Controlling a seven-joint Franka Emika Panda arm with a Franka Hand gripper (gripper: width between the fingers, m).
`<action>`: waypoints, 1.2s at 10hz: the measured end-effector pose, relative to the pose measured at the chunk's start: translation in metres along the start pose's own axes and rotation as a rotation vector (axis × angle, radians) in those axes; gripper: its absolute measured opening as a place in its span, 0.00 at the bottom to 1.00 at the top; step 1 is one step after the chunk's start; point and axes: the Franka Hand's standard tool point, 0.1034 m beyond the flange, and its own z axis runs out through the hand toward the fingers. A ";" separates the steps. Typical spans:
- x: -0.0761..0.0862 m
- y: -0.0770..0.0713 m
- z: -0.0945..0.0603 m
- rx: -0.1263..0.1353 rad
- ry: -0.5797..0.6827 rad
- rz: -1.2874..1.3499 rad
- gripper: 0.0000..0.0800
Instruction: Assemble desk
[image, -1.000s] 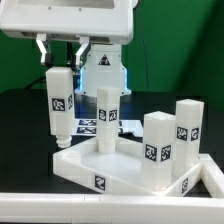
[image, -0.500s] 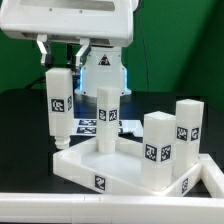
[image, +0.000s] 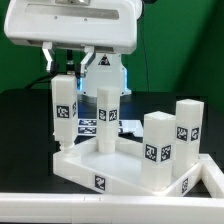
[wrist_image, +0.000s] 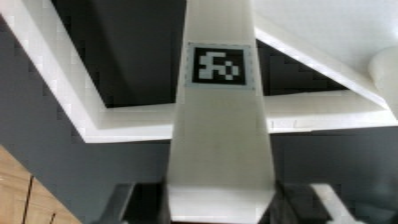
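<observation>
The white desk top (image: 120, 165) lies upside down on the black table, rim up. Three white tagged legs stand on it: one at the back (image: 108, 118) and two on the exterior view's right (image: 158, 150) (image: 188, 130). My gripper (image: 66, 72) is shut on the upper end of the fourth leg (image: 64, 112) and holds it upright above the top's corner on the exterior view's left, its screw tip just over the rim. In the wrist view the held leg (wrist_image: 221, 110) runs down the middle with its tag facing the camera, above the top's corner (wrist_image: 107, 125).
The marker board (image: 88, 126) lies flat on the table behind the desk top. The robot base (image: 103, 70) stands at the back. A white frame bar (image: 60, 208) runs along the front.
My gripper has moved with the held leg a little toward the exterior view's right and slightly down, closer to the desk top's corner.
</observation>
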 end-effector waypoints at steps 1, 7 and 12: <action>-0.003 -0.001 0.002 -0.001 -0.003 -0.004 0.35; -0.005 -0.010 0.004 0.006 -0.008 -0.017 0.35; -0.006 -0.007 0.005 0.003 -0.012 -0.023 0.35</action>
